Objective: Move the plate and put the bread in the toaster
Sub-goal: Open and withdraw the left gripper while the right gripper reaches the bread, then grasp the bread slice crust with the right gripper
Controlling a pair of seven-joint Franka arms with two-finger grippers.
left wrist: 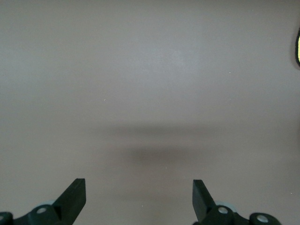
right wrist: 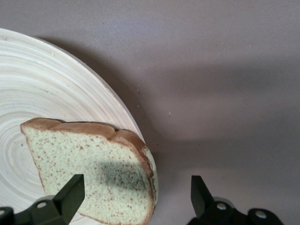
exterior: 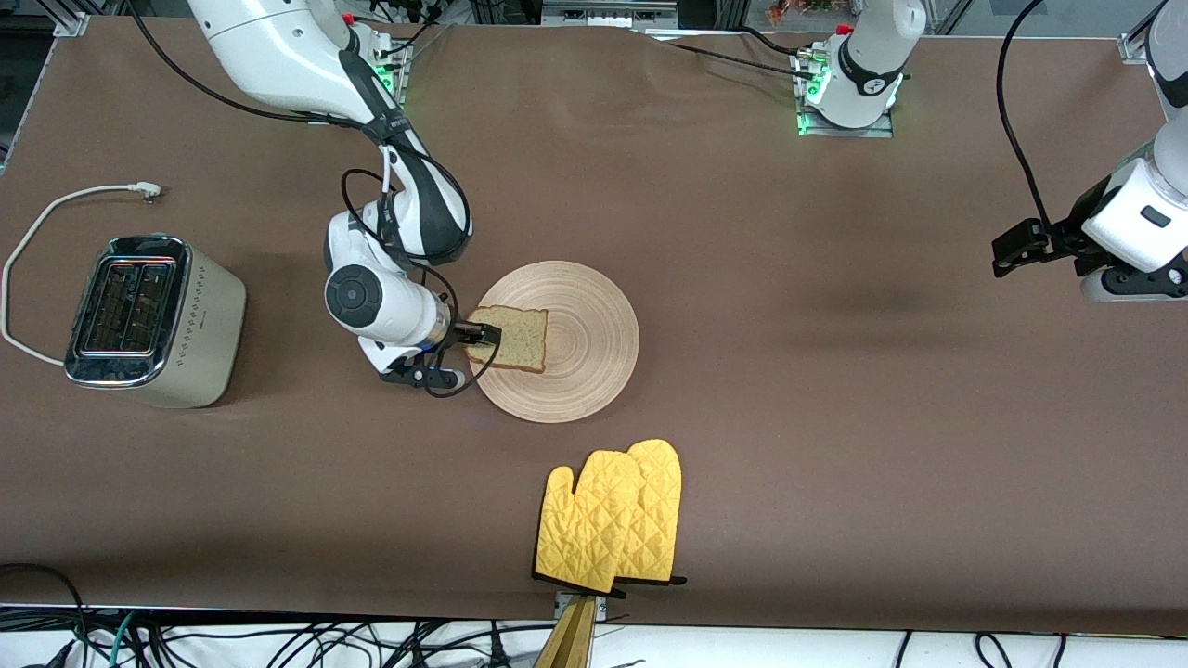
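Bread [exterior: 509,338] on plate [exterior: 594,371]; toaster [exterior: 153,320] toward right arm's end.

Bread [exterior: 509,338] flat on wooden plate [exterior: 594,371] mid-table; cream toaster [exterior: 153,320] upright twd right-arm end, slots empty.

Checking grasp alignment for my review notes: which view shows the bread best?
The right wrist view: the bread shows close up at its lower left, crust and crumb clear, lying on the plate at the plate's edge, between the right gripper's open jaws. The front view shows it small and whole. The left wrist view shows none of it.

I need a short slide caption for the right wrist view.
Open right gripper at the bread on the plate.
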